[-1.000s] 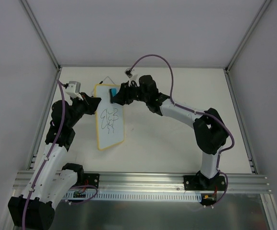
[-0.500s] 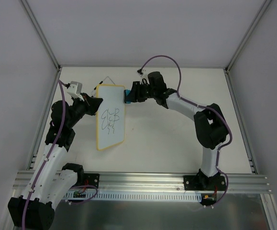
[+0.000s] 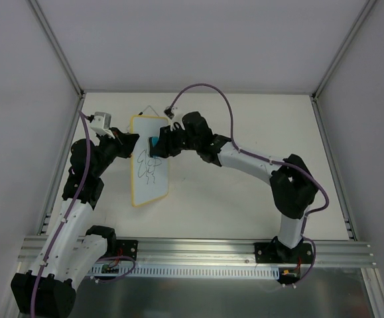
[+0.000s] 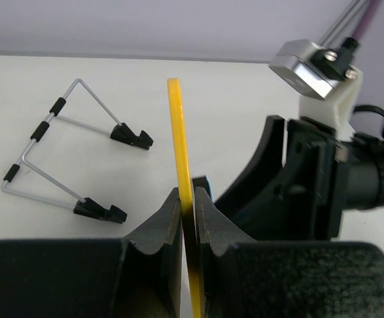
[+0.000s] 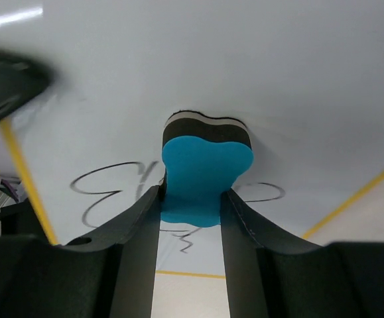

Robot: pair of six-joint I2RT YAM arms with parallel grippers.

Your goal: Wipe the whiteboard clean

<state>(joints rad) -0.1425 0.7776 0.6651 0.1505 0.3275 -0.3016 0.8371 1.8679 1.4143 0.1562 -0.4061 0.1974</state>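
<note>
The whiteboard [image 3: 148, 173] has a yellow frame and a black scribble [image 3: 149, 167] on its white face. My left gripper [image 3: 130, 142] is shut on the board's left edge; in the left wrist view the yellow edge [image 4: 178, 126] runs between the shut jaws of the left gripper [image 4: 188, 202]. My right gripper [image 3: 157, 144] is shut on a blue eraser [image 3: 154, 143] and presses it on the board's upper part. In the right wrist view the right gripper [image 5: 193, 199] holds the eraser [image 5: 203, 175], squeezed between the fingers, against the board [image 5: 245, 79] over the scribble [image 5: 105, 189].
A wire stand [image 4: 65, 156] with black feet lies on the white table behind the board; its top shows above the board [image 3: 150, 110]. Aluminium posts and grey walls close in the table on the left, right and back. A rail [image 3: 192, 250] runs along the near edge.
My right gripper swung from the board's upper part out past its right edge, then back left onto the board above the scribble. The board shifted slightly in the left gripper's hold.
</note>
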